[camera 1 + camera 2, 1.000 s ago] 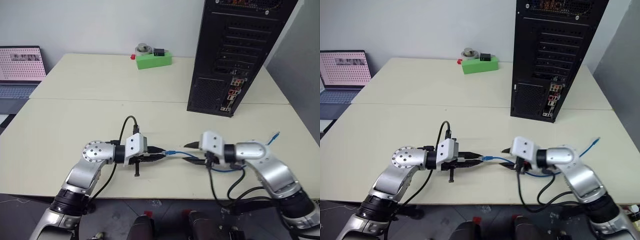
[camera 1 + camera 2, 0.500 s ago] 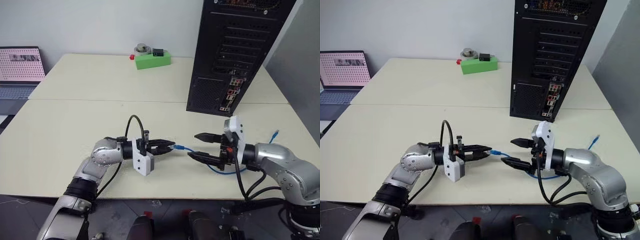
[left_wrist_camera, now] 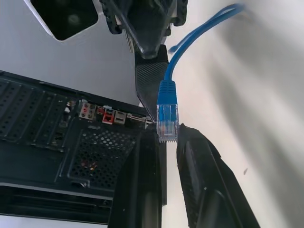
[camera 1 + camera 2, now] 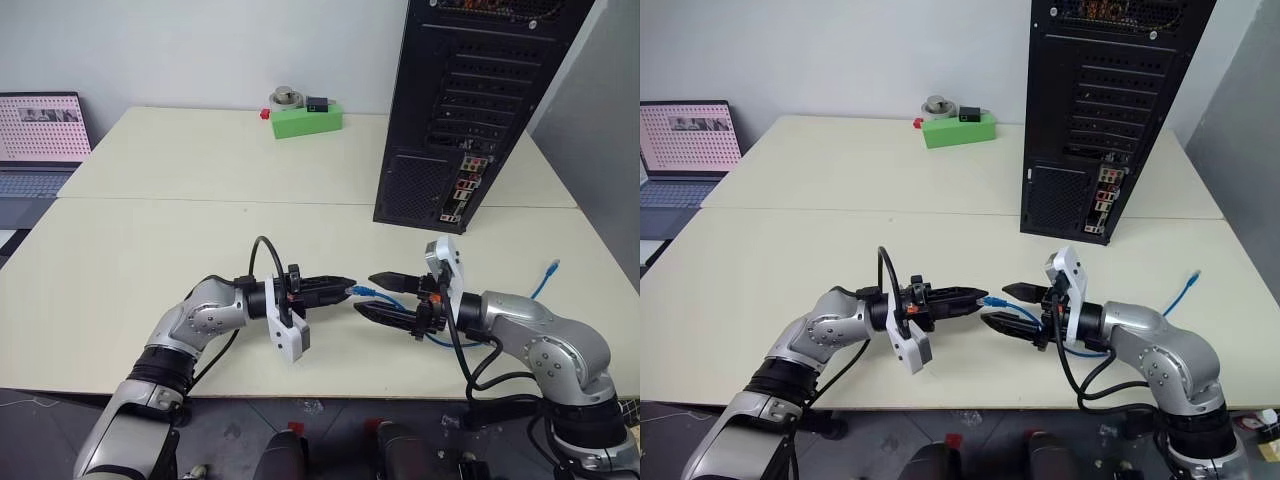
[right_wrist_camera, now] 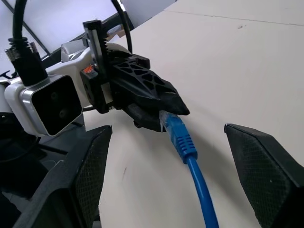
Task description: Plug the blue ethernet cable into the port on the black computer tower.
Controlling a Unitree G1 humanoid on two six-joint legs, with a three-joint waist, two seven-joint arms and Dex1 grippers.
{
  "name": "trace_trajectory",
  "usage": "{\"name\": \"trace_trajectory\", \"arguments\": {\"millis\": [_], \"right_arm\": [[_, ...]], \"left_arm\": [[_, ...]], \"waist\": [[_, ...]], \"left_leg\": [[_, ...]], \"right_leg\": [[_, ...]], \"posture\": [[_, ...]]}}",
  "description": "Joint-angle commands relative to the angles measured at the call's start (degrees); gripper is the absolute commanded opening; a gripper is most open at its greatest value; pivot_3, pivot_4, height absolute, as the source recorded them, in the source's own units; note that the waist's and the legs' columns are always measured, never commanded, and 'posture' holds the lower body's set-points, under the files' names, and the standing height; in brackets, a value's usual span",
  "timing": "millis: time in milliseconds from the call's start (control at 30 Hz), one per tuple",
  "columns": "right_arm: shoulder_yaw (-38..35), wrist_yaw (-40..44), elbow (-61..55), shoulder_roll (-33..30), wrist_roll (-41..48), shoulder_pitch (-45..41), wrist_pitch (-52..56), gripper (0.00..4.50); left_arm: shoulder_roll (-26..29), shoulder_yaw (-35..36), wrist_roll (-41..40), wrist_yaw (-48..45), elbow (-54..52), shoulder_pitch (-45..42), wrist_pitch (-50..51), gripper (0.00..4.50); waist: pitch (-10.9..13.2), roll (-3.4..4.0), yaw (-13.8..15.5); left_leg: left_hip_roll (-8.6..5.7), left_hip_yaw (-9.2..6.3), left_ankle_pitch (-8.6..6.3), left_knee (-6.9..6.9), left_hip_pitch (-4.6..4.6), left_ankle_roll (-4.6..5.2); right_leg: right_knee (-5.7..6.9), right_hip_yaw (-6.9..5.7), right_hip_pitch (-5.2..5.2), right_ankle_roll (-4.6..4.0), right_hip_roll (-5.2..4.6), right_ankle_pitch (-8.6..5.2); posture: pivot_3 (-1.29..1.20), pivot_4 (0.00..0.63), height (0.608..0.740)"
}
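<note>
Cable: the blue ethernet cable (image 4: 452, 340) is held above the front of the worktop (image 4: 150, 230), between the two arms. One plug end sits at the left fingertips; the cord runs from there to the robot's right, passes between the right fingers, loops under the right forearm, and its far plug (image 4: 553, 266) lies on the worktop near the right edge.
Plug: clear plastic tip with a blue boot (image 3: 167, 118), pinched at its very end, so most of the boot stands free of the fingers.
Left gripper: the left gripper (image 4: 344, 288) is closed on the plug, pointing level toward the robot's right.
Right gripper: the right gripper (image 4: 372, 295) stands wide open, pointing toward the robot's left, one finger (image 5: 266, 166) on each side of the cord without touching it.
Key relation: the two grippers face tip to tip, and the cable's long axis runs along the line between them. The plug lies directly ahead of the open right gripper (a likely handover, judged from the pose).
Tower: the black computer tower (image 4: 470, 90) stands upright at the back right of the worktop, well apart from both grippers; the right arm is the nearer.
Port: the port (image 3: 118, 117) is hard to pick out within the small connector panel.
Hidden: the tower's top is cut off.
</note>
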Motion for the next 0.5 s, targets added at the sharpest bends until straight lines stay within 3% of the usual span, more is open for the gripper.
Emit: {"name": "trace_trajectory", "arguments": {"millis": [33, 500], "right_arm": [[-0.3, 0.3, 0.0, 0.4, 2.1, -1.6, 0.1, 3.57], [0.1, 0.6, 1.0, -0.1, 2.7, -2.3, 0.6, 0.55]], "left_arm": [[0.8, -0.2, 1.2, 3.0, -2.1, -0.5, -0.8, 0.24], [1.7, -1.3, 3.7, 8.0, -2.8, -0.7, -0.5, 0.24]], "waist": [[0.0, 0.00, 0.0], [0.0, 0.00, 0.0]], "left_leg": [[0.00, 0.00, 0.00, 0.00, 0.00, 0.00], [0.02, -0.01, 0.00, 0.00, 0.00, 0.00]], "right_leg": [[0.00, -0.01, 0.00, 0.00, 0.00, 0.00], [0.00, -0.03, 0.00, 0.00, 0.00, 0.00]], "posture": [[0.00, 0.150, 0.740], [0.00, 0.150, 0.740]]}}
